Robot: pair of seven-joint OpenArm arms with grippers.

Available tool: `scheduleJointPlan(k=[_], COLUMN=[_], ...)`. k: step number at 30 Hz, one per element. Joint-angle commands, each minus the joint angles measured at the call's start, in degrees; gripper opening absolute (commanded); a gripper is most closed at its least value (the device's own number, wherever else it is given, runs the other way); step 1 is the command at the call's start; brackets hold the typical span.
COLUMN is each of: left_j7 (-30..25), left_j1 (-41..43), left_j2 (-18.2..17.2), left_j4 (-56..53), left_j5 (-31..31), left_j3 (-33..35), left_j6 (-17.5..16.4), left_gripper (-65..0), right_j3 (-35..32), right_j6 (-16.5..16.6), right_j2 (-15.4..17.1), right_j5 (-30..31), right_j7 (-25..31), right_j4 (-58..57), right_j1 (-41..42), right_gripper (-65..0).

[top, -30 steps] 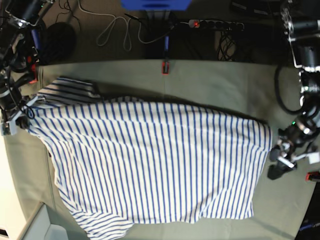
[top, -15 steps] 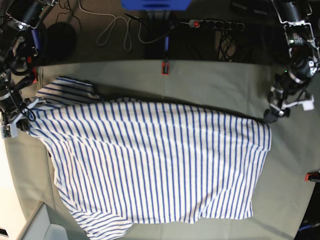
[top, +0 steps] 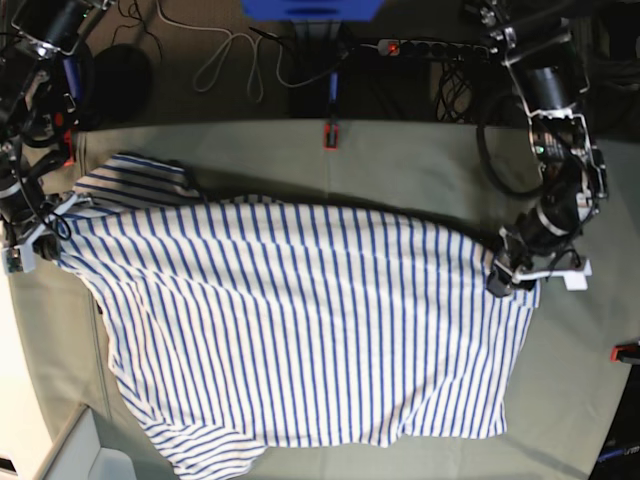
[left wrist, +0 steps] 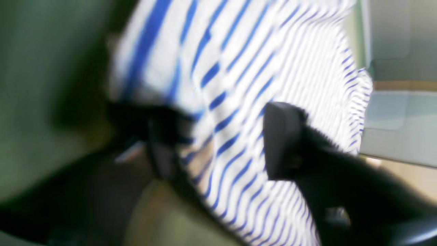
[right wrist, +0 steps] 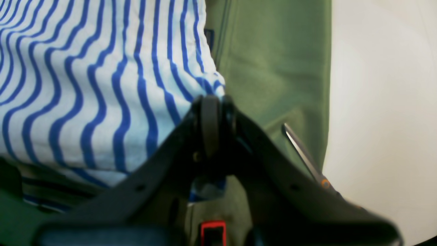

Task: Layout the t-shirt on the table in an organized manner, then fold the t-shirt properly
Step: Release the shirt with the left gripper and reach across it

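Note:
The white, blue-striped t-shirt [top: 300, 330] lies spread across the grey-green table [top: 420, 165], one sleeve bunched at the far left. My right gripper [top: 40, 238] is at the shirt's left corner. In the right wrist view it [right wrist: 211, 102] is shut on the shirt's edge [right wrist: 85, 85]. My left gripper [top: 510, 272] sits at the shirt's far right corner. The left wrist view is blurred: the gripper [left wrist: 222, 147] has its jaws apart, with striped cloth [left wrist: 239, 68] lying between the two fingers.
Red clamps sit on the table's far edge [top: 331, 134] and right edge [top: 626, 351]. Behind the table lie a power strip [top: 430, 47] and cables. A thin metal tool [right wrist: 304, 153] lies on the cloth by the table's left edge. A grey box [top: 85, 450] stands at the near left.
My left arm moved from just right of the shirt onto the shirt's right corner, and its jaws narrowed. The right arm and the shirt stayed put.

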Motion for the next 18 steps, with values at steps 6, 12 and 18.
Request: scheduleJointPlan(k=[6, 12, 18], left_j7=[-0.2, -2.1, -14.0], left_j1=[-5.7, -13.7, -20.1], left_j2=[-0.6, -0.9, -0.5], left_j4=[1.5, 0.2, -9.9], left_j5=[-0.7, -0.5, -0.6], left_j3=[1.7, 10.4, 22.9], left_j6=[-0.4, -0.2, -0.2], left_gripper=[-62.8, -64.7, -64.4], right_j3=[0.3, 0.3, 0.2], right_j6=[-0.3, -0.3, -0.3], right_j2=[1.1, 1.1, 1.1], right_j5=[0.6, 0.6, 0.5], right_j7=[1.4, 1.6, 1.4], right_j4=[1.1, 1.1, 1.0], right_j1=[0.9, 1.1, 2.0], right_gripper=[-65.0, -65.0, -65.0])
